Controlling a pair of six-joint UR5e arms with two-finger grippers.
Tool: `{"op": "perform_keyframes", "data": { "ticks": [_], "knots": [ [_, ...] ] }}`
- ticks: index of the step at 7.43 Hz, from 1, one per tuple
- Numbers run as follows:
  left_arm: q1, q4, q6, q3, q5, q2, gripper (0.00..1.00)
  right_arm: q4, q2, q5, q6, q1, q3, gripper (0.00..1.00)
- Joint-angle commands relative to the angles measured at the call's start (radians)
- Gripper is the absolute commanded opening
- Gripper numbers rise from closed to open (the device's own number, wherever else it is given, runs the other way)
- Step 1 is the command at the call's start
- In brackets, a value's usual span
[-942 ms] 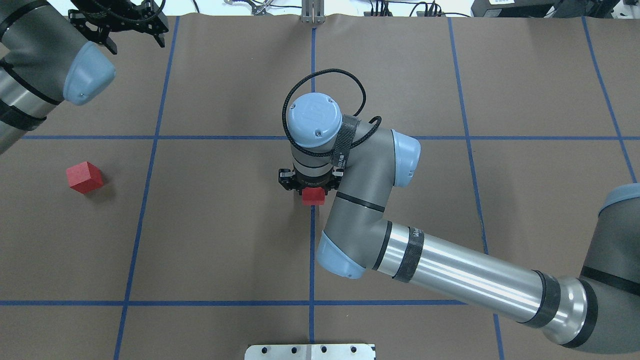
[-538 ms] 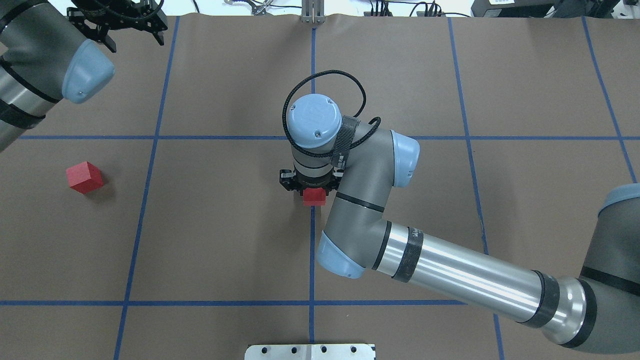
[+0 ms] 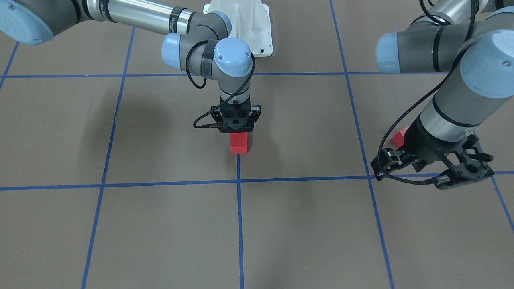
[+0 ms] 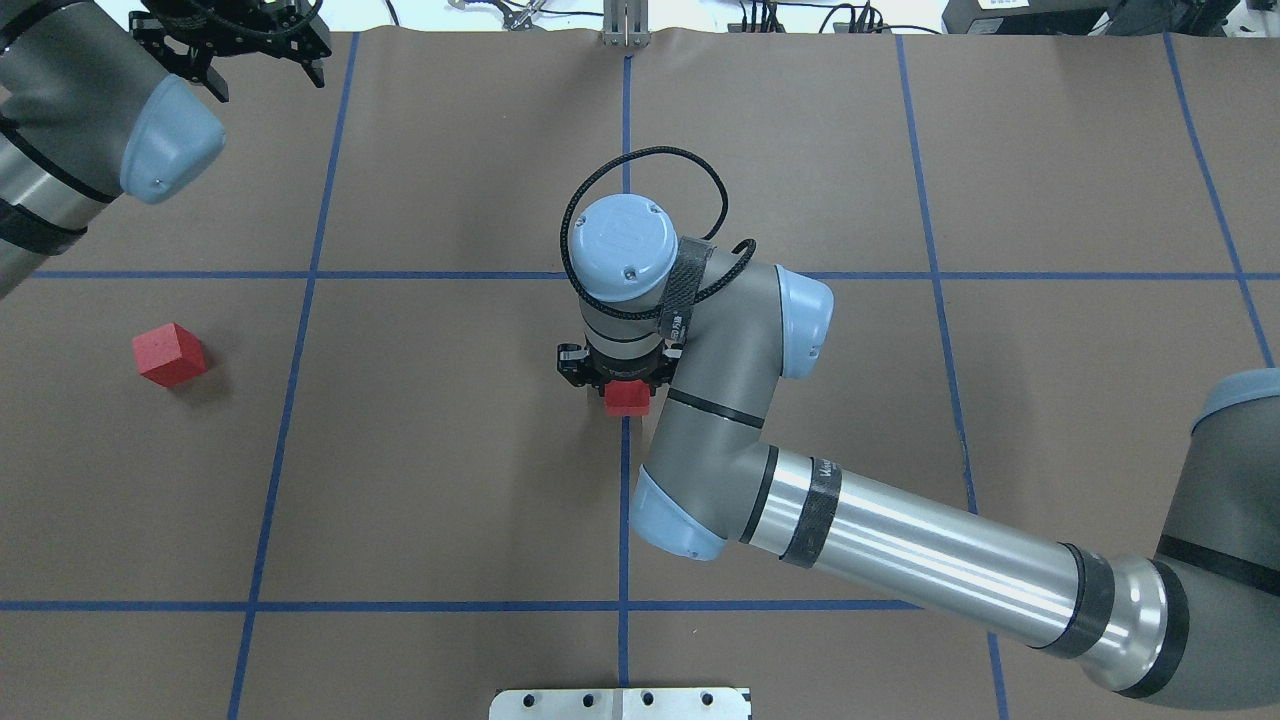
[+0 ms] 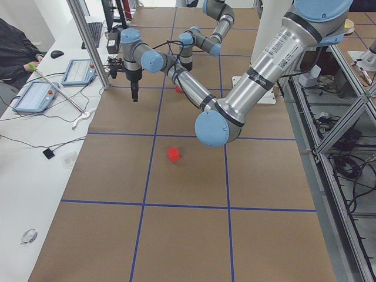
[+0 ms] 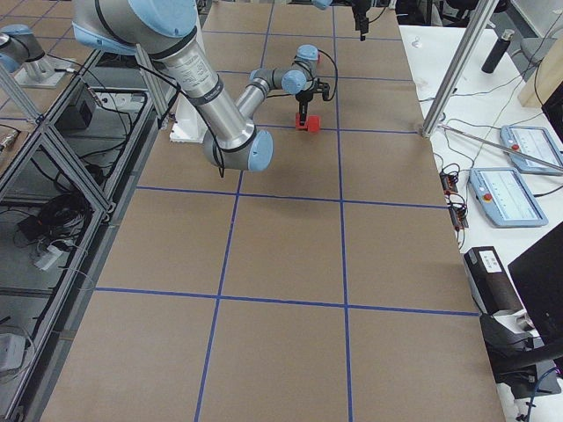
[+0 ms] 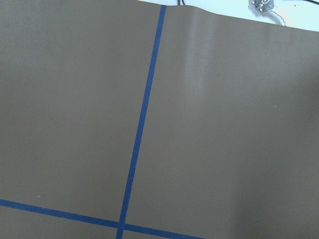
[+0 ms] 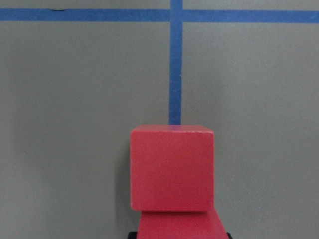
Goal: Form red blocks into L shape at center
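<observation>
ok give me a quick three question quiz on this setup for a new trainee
1. True or false: the left gripper is holding something red.
2. How many red blocks sit below the right gripper, at the end of the blue centre line?
3. The lone red block lies: A) on the robot's left side of the table, B) on the robot's right side, C) on top of the others.

Key: 1 false, it is open and empty. 2 two. 3 A.
</observation>
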Motion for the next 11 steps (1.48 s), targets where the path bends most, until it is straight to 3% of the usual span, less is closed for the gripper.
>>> {"op": "perform_keyframes", "data": {
  "ticks": [1, 11],
  "knots": [
    [0.000, 0.000, 0.000, 0.001, 0.000, -0.001, 1.00, 0.008, 0.000, -0.002, -0.001, 0.000, -0.002, 0.18],
    [0.000, 0.000, 0.000, 0.001, 0.000, -0.001, 1.00, 0.035, -0.003, -0.005, 0.006, 0.003, -0.015, 0.18]
  ]
}}
